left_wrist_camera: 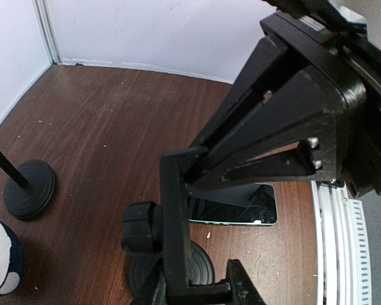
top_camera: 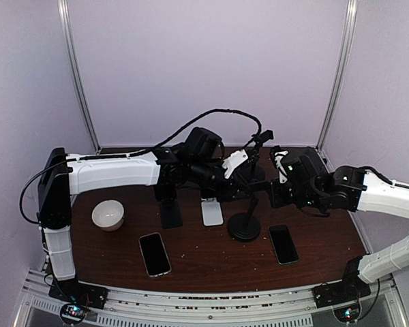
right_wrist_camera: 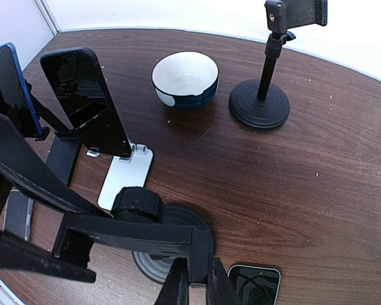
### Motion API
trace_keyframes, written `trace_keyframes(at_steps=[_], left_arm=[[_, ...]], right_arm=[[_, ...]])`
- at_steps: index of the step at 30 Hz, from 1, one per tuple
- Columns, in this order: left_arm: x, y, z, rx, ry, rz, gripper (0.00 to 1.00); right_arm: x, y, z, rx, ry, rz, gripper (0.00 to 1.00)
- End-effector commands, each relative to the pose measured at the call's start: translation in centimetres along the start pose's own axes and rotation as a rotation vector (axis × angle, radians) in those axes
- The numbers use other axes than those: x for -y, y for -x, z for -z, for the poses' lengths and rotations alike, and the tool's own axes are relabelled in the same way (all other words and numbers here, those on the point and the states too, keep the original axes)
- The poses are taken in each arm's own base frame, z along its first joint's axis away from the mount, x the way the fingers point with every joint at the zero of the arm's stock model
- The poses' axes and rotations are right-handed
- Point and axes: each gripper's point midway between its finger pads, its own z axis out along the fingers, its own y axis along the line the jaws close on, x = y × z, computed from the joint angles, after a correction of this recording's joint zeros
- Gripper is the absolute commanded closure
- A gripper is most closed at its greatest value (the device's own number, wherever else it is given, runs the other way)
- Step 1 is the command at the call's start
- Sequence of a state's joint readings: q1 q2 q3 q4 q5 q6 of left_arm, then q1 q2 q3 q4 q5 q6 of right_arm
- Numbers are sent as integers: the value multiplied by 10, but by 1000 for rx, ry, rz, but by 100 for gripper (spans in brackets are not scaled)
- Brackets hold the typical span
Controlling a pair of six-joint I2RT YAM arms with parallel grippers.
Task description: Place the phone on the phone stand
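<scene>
At centre, right claw (right_wrist_camera: 197, 281) clamps phone stand (top_camera: 244, 228).

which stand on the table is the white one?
The folding stand propping up the black phone. The other stands are black.

This is a robot test cell in a lab, not a lived-in room. Plain pale walls (top_camera: 204, 68) box in a dark wooden bench (top_camera: 204, 255), with bare metal posts (top_camera: 78, 75) standing at the back corners. 2 white-and-black arms (top_camera: 116, 170) are bolted to a slotted aluminium rail (top_camera: 211, 301) along the near edge, and a loose cable (top_camera: 211, 114) loops above them. The props look staged: phones (top_camera: 154, 253) lying flat, phone stands (top_camera: 244, 228), and a bowl (top_camera: 108, 215).
</scene>
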State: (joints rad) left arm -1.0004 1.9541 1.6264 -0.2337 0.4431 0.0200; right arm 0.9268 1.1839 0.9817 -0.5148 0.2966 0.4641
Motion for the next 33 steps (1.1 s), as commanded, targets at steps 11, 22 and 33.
trace_keyframes(at_steps=[11, 22, 33], left_arm=[[-8, -13, 9, 29, -90, 126, 100], [-15, -26, 12, 16, -80, 143, 100], [-14, -31, 5, 23, -106, 160, 100]], right_arm=[[54, 2, 6, 33, -149, -39, 100], [133, -14, 15, 17, -340, -122, 100], [94, -4, 2, 23, -145, -81, 100]])
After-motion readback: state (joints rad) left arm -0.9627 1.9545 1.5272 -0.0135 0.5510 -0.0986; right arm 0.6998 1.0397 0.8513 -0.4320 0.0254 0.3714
